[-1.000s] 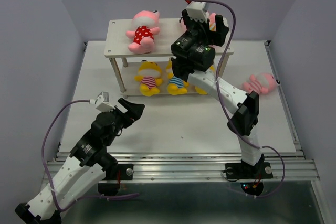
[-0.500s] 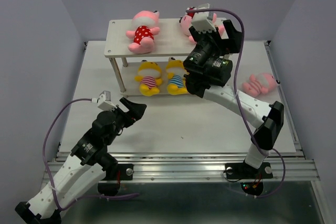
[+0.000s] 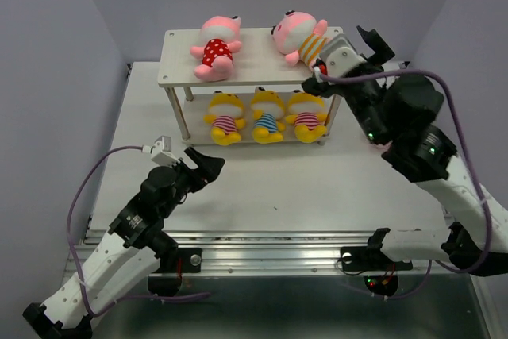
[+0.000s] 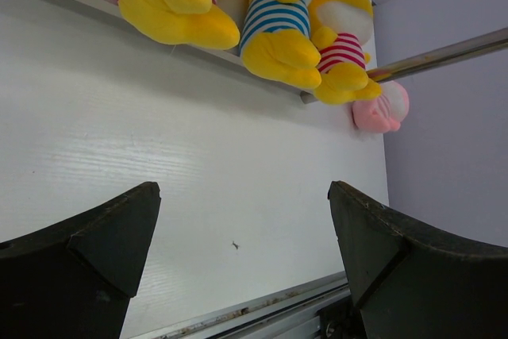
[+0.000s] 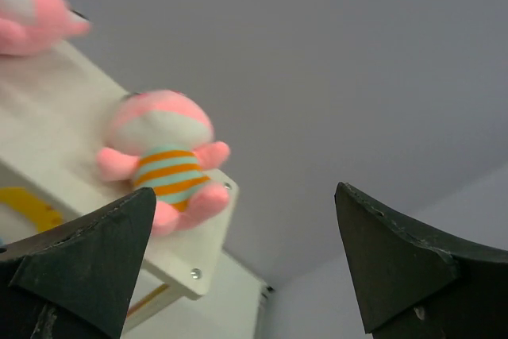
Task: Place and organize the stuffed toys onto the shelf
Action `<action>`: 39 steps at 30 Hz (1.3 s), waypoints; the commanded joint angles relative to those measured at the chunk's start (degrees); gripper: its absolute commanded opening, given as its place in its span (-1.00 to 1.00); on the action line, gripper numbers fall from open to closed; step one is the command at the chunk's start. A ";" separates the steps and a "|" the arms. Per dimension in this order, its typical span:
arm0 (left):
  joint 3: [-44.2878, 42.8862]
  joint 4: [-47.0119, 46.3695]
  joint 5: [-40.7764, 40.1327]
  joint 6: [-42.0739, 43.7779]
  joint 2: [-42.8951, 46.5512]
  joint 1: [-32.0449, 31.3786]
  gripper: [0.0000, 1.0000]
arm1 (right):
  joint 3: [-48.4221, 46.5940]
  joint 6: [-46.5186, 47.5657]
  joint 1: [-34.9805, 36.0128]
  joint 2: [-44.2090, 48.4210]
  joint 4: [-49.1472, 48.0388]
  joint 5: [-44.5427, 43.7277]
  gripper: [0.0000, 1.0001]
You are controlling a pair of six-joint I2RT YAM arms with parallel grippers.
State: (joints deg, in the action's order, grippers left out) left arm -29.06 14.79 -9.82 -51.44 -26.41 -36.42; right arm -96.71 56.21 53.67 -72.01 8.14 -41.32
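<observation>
The shelf [image 3: 181, 65] stands at the back of the table. On its top board lie a pink red-dotted toy [image 3: 214, 49] and a pink striped toy [image 3: 300, 36]. Three yellow toys [image 3: 225, 115] [image 3: 267, 113] [image 3: 305, 113] sit on the lower board. My right gripper [image 3: 349, 55] is open and empty, just right of the top board's right end; its wrist view shows the striped toy [image 5: 163, 148] apart from the gripper [image 5: 246, 260]. My left gripper [image 3: 202, 166] is open and empty, low over the table in front of the shelf. A third pink toy [image 4: 381, 109] lies on the table beyond the shelf's right leg; the right arm hides it in the top view.
The right arm [image 3: 413, 140] reaches over the table's right side. A metal rail [image 3: 278, 236] runs along the near edge. Purple walls close in the back and sides. The shelf's thin legs [image 4: 444, 49] stand at its corners.
My right gripper has drawn back to the right, off the shelf top, leaving the pink striped toy uncovered there. The right arm now covers the pink toy on the table. The left arm barely moved.
</observation>
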 commanded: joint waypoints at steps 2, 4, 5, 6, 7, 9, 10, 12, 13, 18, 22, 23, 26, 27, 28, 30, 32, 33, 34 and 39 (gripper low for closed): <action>-2.14 -3.45 1.39 3.18 1.10 -0.23 0.98 | -4.19 -18.06 0.30 6.97 26.82 30.95 1.00; -2.49 -3.80 2.61 4.50 1.01 -0.23 0.98 | -4.37 -15.70 0.30 5.31 32.45 29.12 1.00; -2.58 -3.89 2.97 4.85 1.01 -0.23 0.98 | -4.54 -15.08 0.30 4.52 33.59 28.15 1.00; -2.58 -4.06 3.49 5.12 1.01 -0.23 0.98 | -4.89 -14.99 0.30 2.59 34.91 26.31 1.00; -2.41 -4.06 3.67 5.30 0.93 -0.23 0.98 | -5.59 -15.59 0.30 1.53 35.45 26.03 1.00; -2.23 -4.59 4.02 5.30 0.84 -0.23 0.98 | -8.93 -17.96 -0.49 -0.06 35.46 27.25 1.00; -2.14 -4.76 4.28 5.21 0.75 -0.23 0.98 | -10.42 -19.63 -0.50 -0.85 34.84 29.00 1.00; -1.70 -5.38 4.64 4.86 0.66 -0.31 0.98 | -14.20 -27.52 -1.20 -3.31 30.56 28.06 1.00; -1.44 -5.47 4.81 4.68 0.66 -0.23 0.98 | -14.91 -30.16 -1.90 -4.18 28.79 25.09 1.00; -0.65 -6.35 5.43 4.33 0.92 -0.23 0.98 | -19.74 -46.43 -8.47 -11.66 25.43 14.51 1.00; -0.74 -5.73 5.17 4.86 1.45 -0.23 0.98 | -20.27 -51.81 -19.81 -13.07 25.43 24.25 0.96; -0.65 -5.47 4.99 4.95 1.54 -0.23 0.98 | -20.62 -52.59 -21.22 -13.42 25.52 27.31 0.96; -0.39 -5.47 4.38 4.77 2.15 -0.23 0.98 | -21.24 -52.43 -24.84 -14.56 26.39 34.01 0.96; -0.30 -5.38 4.11 4.77 2.16 -0.31 0.98 | -21.77 -52.51 -26.06 -15.43 26.66 35.42 0.96; -0.30 -5.47 4.11 4.68 2.16 -0.23 0.98 | -22.03 -52.69 -26.07 -15.44 26.75 35.43 0.96; -0.21 -5.47 4.02 4.68 1.89 -0.23 0.98 | -22.73 -53.91 -28.79 -16.49 26.75 37.80 0.96; -0.12 -5.64 4.02 4.77 1.54 -0.23 0.98 | -23.09 -55.05 -31.59 -17.63 26.75 40.52 0.94; -0.12 -5.56 3.94 4.86 1.37 -0.23 0.98 | -23.00 -55.24 -32.31 -17.90 26.75 41.05 0.93; -0.12 -5.56 3.94 4.86 1.28 -0.23 0.98 | -22.74 -54.80 -32.92 -18.17 26.75 43.49 0.91; 0.05 -5.12 3.50 4.86 1.28 -0.23 0.98 | -22.38 -51.55 -35.56 -19.75 26.75 45.54 0.90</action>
State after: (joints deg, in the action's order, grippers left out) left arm -29.08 11.79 -5.61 -47.83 -25.02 -36.42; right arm -117.93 3.18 19.73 -91.02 36.71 -0.01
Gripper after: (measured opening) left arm 0.986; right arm 0.957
